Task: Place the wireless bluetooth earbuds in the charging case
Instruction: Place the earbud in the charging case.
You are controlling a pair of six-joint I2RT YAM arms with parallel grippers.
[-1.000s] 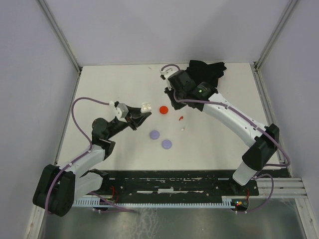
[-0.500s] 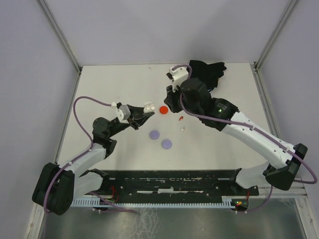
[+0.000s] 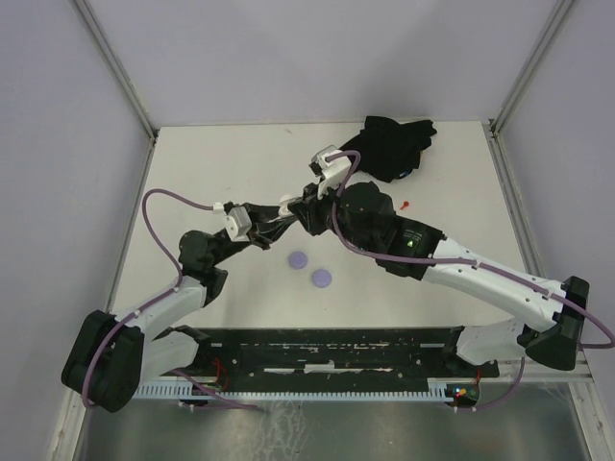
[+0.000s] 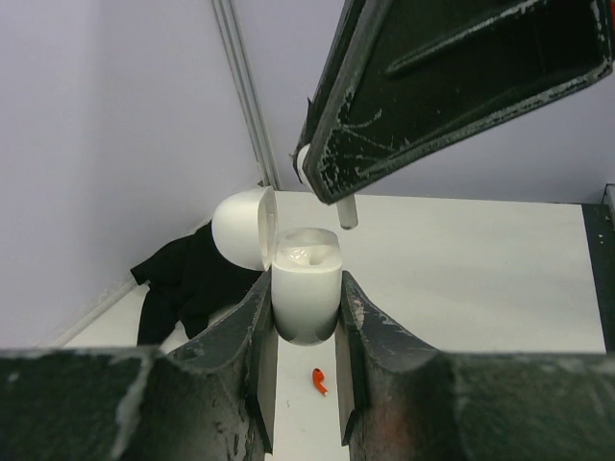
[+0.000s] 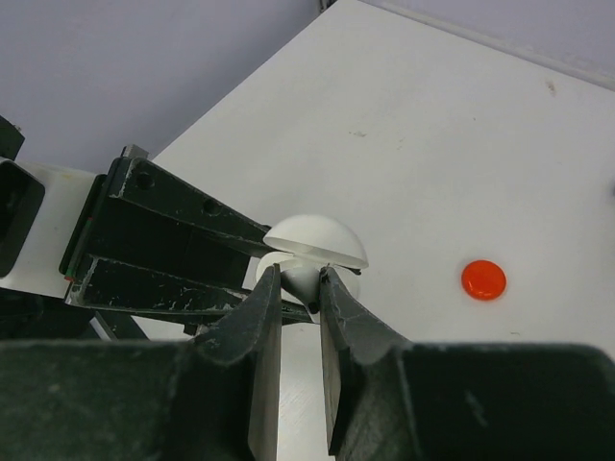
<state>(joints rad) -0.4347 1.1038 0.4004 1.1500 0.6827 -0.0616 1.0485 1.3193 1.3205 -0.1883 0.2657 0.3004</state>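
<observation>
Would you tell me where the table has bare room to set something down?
Bare: the table's far-left corner, and the right side between the black cloth, a red earbud and the right edge. Crowded: the middle, where the left arm and right arm meet at the open charging case, with two lavender discs just nearer.

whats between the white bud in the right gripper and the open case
Nothing but air: the left wrist view shows the stem of the white earbud hanging above the charging case, whose lid is open.
</observation>
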